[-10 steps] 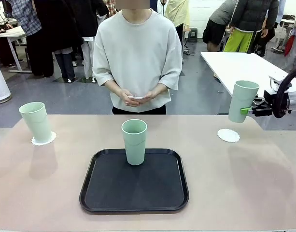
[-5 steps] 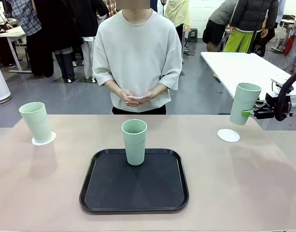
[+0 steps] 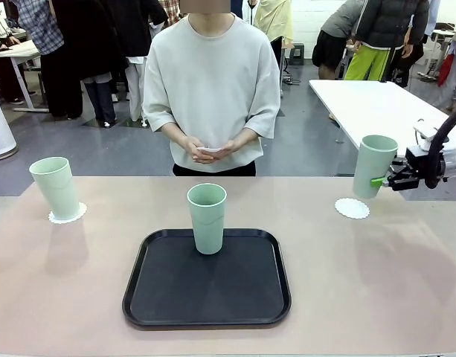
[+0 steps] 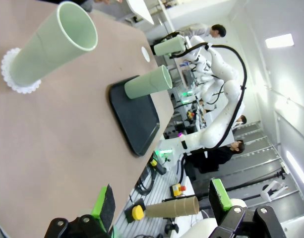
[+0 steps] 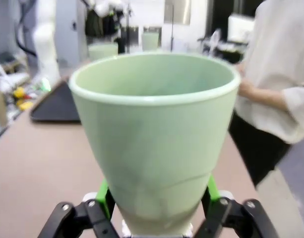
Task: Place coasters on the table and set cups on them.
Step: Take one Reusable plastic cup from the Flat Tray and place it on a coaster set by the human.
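The right gripper was clamped on the lower wall of a smooth mint plastic cup. This tapering tumbler was slightly tilted, its base just over the 2 o'clock edge of a scalloped white coaster on the tan table. The arm reached in level from 3 o'clock. The left gripper stood wide apart, holding nothing. A second cup stood on another coaster at 10 o'clock, and a third cup on the black tray.
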